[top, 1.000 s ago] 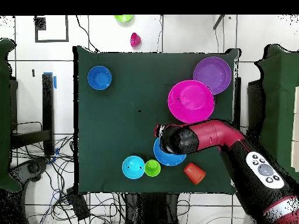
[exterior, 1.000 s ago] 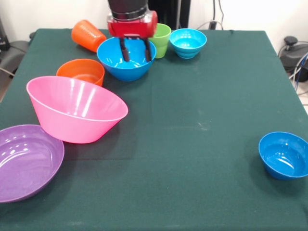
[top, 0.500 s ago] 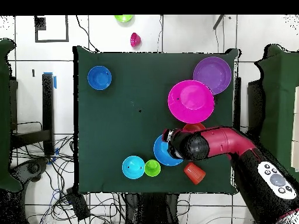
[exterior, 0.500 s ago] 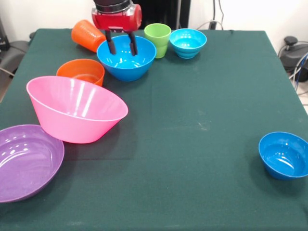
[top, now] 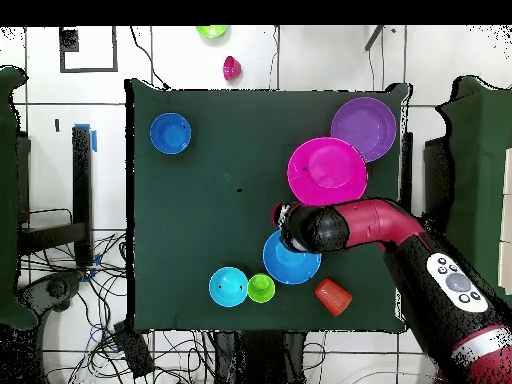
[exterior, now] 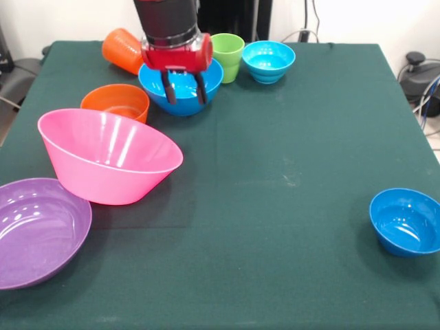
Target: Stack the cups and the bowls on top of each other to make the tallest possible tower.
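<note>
Hanging over the near rim of the medium blue bowl [exterior: 181, 86], the claw [exterior: 183, 92] has its two dark fingers spread apart, gripping nothing. That bowl sits near the table's [exterior: 289, 151] far edge, between the tipped orange cup [exterior: 125, 50] and the upright green cup [exterior: 227, 56], with the cyan bowl [exterior: 268, 60] beyond.

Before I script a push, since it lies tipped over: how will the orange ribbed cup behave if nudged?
The orange cup lies on its side near the table edge, so it will probably roll, likely curving since it tapers. It looks like thin plastic, so probably light. Its ribs may aid grip.
</note>
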